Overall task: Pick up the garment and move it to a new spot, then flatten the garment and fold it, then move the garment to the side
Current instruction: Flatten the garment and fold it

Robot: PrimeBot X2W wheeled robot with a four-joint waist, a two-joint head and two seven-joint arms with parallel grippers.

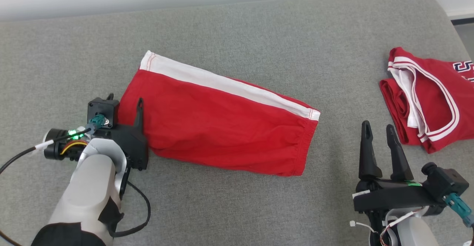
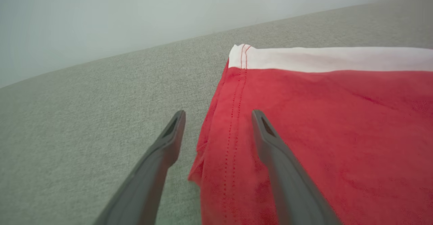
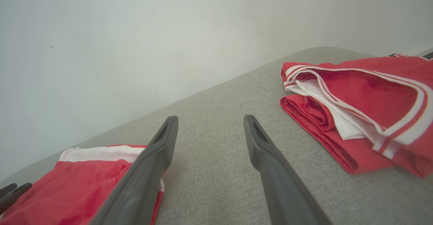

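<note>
A grey cloth-covered counter [image 1: 237, 27] fills the scene up to a pale wall. The garment [image 1: 218, 127], red shorts with a white side stripe, lies flat and folded in half at the middle, with its elastic waistband to the right and its hem to the left. A second red garment with white trim [image 1: 429, 98] sits folded at the far right. The left hand [image 1: 125, 98] has its fingers apart, straddling the shorts' left hem and gripping nothing. The right hand [image 1: 377, 124], fingers apart and empty, is over bare counter between the two garments.
</note>
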